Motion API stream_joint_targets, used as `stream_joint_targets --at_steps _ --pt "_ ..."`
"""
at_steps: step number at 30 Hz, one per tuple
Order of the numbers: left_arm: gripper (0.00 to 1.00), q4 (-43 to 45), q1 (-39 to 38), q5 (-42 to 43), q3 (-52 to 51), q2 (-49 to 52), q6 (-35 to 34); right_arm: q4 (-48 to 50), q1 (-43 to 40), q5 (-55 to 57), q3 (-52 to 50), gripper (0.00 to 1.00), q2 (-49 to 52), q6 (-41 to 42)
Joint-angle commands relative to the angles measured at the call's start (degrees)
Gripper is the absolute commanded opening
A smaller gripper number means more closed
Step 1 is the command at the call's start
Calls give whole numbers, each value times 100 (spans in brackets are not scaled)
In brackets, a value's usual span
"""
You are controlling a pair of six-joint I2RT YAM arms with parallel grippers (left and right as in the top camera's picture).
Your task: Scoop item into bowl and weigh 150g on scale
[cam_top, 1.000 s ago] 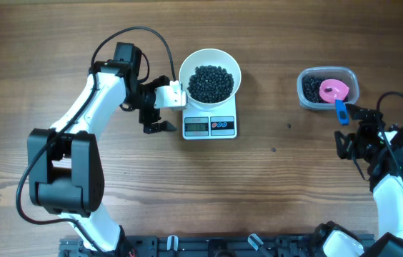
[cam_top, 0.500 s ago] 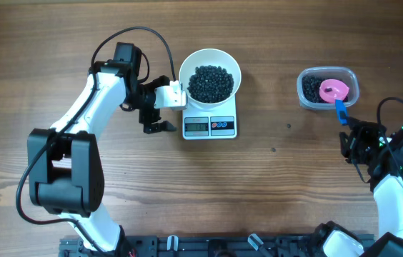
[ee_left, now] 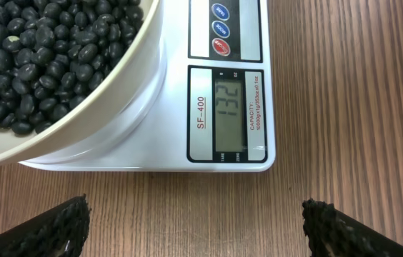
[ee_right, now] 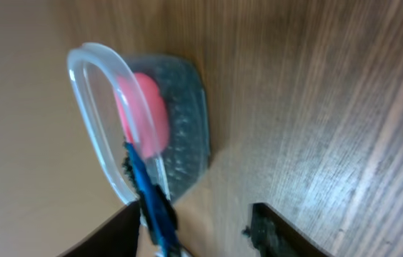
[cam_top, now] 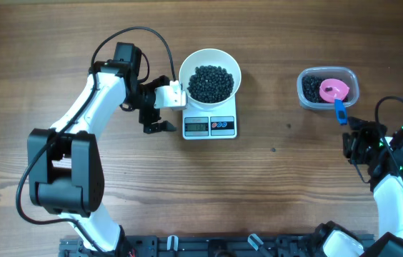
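Observation:
The white bowl [cam_top: 184,68] stands on the white scale [cam_top: 224,126] and holds a pile of black beans [cam_top: 211,82]. In the left wrist view the scale's display [ee_left: 231,108] reads 132, beside the bowl [ee_left: 126,82] of beans [ee_left: 37,50]. My left gripper [cam_top: 163,104] [ee_left: 196,228] stands open just left of the scale, nothing between its fingers. A pink scoop [cam_top: 334,90] [ee_right: 144,114] with a blue handle [cam_top: 340,111] [ee_right: 151,203] rests in the clear tub [cam_top: 307,96]. My right gripper [cam_top: 354,135] [ee_right: 198,228] is open just below the handle, which lies by one finger.
The clear plastic tub [ee_right: 187,135] at the right holds more black beans under the scoop. Bare wooden table [cam_top: 287,178] lies between the scale and the tub. A dark rail runs along the table's near edge [cam_top: 209,246].
My right gripper has drawn back toward the near edge, away from the scoop's handle, and the scoop stays in the tub. The left arm has not moved.

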Motion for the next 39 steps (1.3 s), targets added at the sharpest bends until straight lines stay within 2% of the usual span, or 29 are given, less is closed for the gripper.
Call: stream_joint_targets --at_steps 1,3,7,10,14,19,24,27,31,36,39 --pt "100 -4 20 109 -55 63 -7 -160 -20 28 2 63 24 -181" --pt "100 -4 20 109 -55 63 -7 -153 -17 26 2 71 46 -162" --pt "100 -4 20 109 -55 63 -9 131 -11 -262 2 72 387 -131" --pt "100 -4 20 109 -55 63 -7 789 -9 -667 2 66 815 -116" --pt "100 -4 20 109 -55 63 -7 1078 -7 -903 2 59 896 168" --pt "100 -4 20 109 -55 63 -7 616 -2 -988 2 60 896 199" --pt "100 -4 20 109 -55 63 -7 662 -2 -966 2 61 896 284" --pt "100 -4 20 109 -55 63 -9 660 -2 -992 2 69 896 310" --pt "100 -4 20 109 -55 63 -7 638 11 -1019 2 86 898 273" --pt "100 -4 20 109 -55 63 -9 809 334 -1005 2 88 901 323" --pt "100 -4 20 109 -55 63 -9 951 343 -898 2 81 901 463"
